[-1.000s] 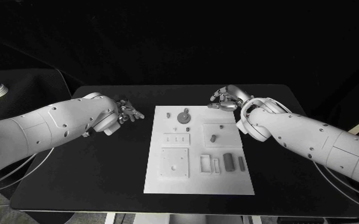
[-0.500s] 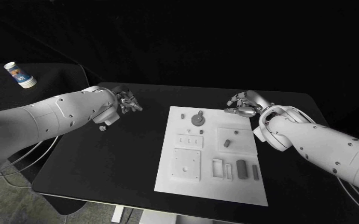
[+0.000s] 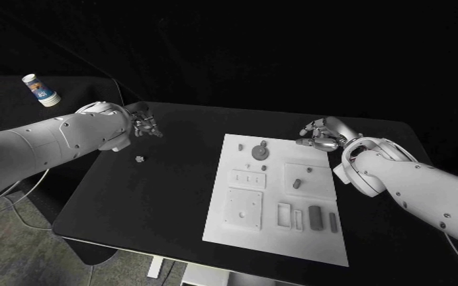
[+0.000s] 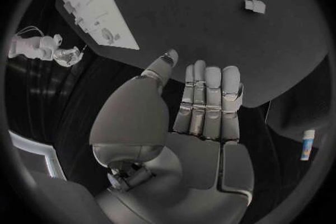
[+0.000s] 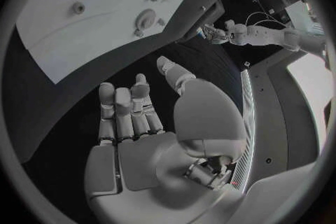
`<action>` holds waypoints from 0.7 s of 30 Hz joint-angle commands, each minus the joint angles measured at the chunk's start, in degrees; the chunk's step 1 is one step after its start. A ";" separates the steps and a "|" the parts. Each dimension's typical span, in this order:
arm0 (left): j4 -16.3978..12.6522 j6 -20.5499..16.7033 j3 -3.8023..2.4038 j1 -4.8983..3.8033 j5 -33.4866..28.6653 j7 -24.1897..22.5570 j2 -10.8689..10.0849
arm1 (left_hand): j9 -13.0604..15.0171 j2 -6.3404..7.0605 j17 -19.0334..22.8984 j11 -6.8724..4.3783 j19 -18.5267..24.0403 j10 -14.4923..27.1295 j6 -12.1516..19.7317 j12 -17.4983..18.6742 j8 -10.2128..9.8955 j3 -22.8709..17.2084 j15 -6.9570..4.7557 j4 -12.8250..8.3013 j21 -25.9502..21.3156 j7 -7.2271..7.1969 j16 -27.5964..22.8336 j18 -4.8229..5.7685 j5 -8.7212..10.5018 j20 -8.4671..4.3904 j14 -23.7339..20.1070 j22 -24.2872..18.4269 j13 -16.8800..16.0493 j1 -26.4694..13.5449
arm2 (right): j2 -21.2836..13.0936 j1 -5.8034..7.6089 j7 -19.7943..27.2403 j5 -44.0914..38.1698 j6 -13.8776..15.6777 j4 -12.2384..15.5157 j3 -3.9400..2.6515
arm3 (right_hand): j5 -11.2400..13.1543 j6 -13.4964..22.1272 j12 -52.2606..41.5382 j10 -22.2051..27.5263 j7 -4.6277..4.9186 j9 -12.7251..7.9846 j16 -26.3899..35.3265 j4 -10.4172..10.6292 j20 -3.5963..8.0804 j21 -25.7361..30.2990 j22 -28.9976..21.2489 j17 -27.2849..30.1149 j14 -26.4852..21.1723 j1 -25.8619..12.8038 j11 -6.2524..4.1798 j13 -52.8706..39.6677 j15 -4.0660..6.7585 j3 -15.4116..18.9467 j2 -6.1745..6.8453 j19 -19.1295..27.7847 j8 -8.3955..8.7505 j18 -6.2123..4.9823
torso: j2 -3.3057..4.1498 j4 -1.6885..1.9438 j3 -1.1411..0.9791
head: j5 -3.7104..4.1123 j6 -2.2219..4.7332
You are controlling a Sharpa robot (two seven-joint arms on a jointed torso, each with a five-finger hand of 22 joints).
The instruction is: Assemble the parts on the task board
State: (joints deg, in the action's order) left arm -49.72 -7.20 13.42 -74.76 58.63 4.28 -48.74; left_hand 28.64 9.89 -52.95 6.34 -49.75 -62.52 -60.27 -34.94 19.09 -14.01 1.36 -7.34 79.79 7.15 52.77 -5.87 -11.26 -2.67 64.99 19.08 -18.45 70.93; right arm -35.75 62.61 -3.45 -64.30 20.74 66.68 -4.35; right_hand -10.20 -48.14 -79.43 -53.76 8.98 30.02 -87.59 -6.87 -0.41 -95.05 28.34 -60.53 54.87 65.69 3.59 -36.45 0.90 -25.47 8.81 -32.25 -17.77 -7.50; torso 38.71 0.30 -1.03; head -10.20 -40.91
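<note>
The white task board [image 3: 272,236] lies in the middle of the black table. On it sit grey parts: a round gear [image 3: 261,153], a small piece [image 3: 297,183] and a dark cylinder [image 3: 315,216]. A small loose part [image 3: 140,159] lies on the table left of the board, also seen as the loose part [image 4: 255,5]. My left hand [image 3: 143,126] hovers at the table's far left, its fingers [image 4: 208,102] straight and apart from the thumb, holding nothing. My right hand [image 3: 320,135] is beside the board's far right corner, palm empty, fingers [image 5: 126,115] extended near the board [image 5: 77,39].
A stack of paper cups [image 3: 40,90] stands off the table to the far left. The board carries raised square blocks [image 3: 245,206] and slots [image 3: 284,214]. Bare black tabletop [image 3: 153,200] stretches left of the board.
The camera has shifted. My left hand has drawn away from the board toward the table's far left, uncovering the small loose part. My right hand has stayed by the board's corner.
</note>
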 commanded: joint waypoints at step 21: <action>-2.42 -4.86 0.09 1.80 21.59 -7.29 -5.37 | -0.77 0.29 1.61 -1.06 2.74 3.31 2.37 4.32 -0.55 9.61 1.86 0.56 -4.50 -2.16 -4.57 0.49 0.24 0.82 -3.58 -0.77 0.16 3.62 | 0.07 0.00 0.81 0.29 -1.02 -0.25 -0.03 | -0.27 -0.02 -0.09 -0.09 0.40 0.10 0.22 0.38 -0.10 -5.39 -0.09 0.10 -0.27 -0.09 0.00 0.08 0.20 -0.18 -0.72 0.35 -0.27 -0.52 | -0.07 0.07 0.05 | -1.84 -0.52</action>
State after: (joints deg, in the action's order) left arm -52.32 -8.89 13.49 -73.18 75.26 0.39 -54.11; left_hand 27.89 10.33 -51.40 5.23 -47.22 -59.56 -58.07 -30.82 18.80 -4.66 3.17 -6.83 75.38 4.95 48.31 -5.78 -11.04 -1.79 61.68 18.33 -18.34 74.12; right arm -35.79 62.60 -3.32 -64.12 20.48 66.42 -4.35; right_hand -10.20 -48.14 -79.43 -53.76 8.98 30.07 -87.58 -6.72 -0.41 -95.05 28.34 -60.48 54.83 65.46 3.58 -36.45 0.86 -25.63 8.58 -32.25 -17.76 -7.50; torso 38.69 0.34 -0.93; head -11.89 -41.34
